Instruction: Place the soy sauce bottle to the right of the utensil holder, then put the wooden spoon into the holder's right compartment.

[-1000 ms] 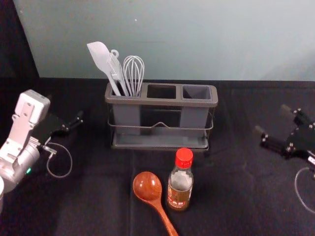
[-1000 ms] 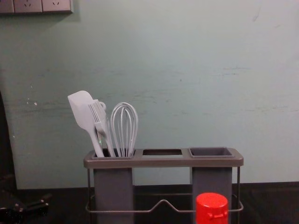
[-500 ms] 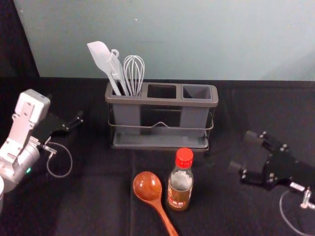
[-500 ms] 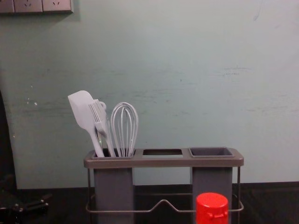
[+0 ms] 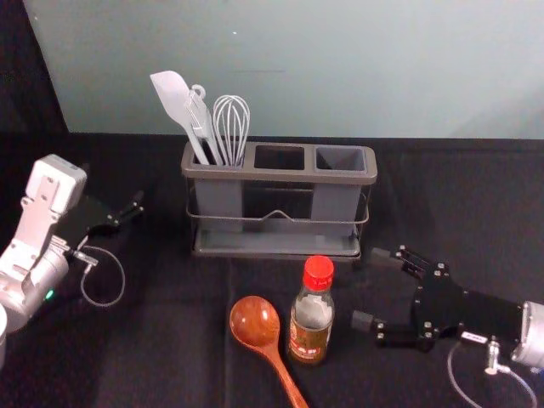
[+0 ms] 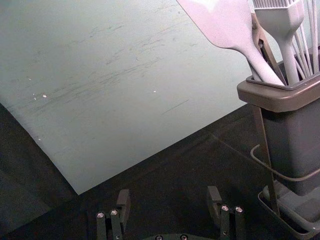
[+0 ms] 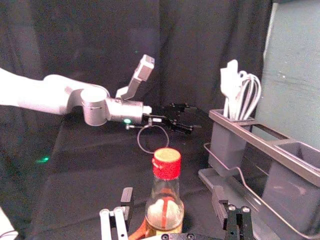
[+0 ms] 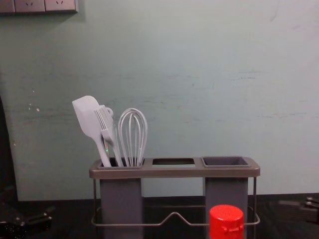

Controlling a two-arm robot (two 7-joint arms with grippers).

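Right pincer (image 5: 375,290): released, the fingers wide apart, at the right of the soy sauce bottle (image 5: 310,330) in the head view, pointing towards it and not touching; left pincer (image 6: 169,196): also spread and empty, idle left of the utensil holder (image 5: 280,177). Bottle upright on the desk (image 5: 170,340), in front of the holder's right half; wooden spoon (image 5: 255,321) lying just beside it, bowl towards the holder, handle towards the robot; right compartment (image 5: 340,159) empty.

Step in hand, as judged: approach to grasp the bottle; neither placement done. Handling, as judged: clear, rigid body, probably glass or hard plastic, moderately heavy with liquid low down; smooth and likely slippery above the label; recommended hold is round the labelled body, below the taper, with firm, even pressure; the red cap (image 5: 319,274) is a poor hold, being narrow and high; an off-centre closing could tip the bottle or nudge the spoon. Spoon, as judged: light, stiff, not fragile; best taken by the slim handle, which may roll.
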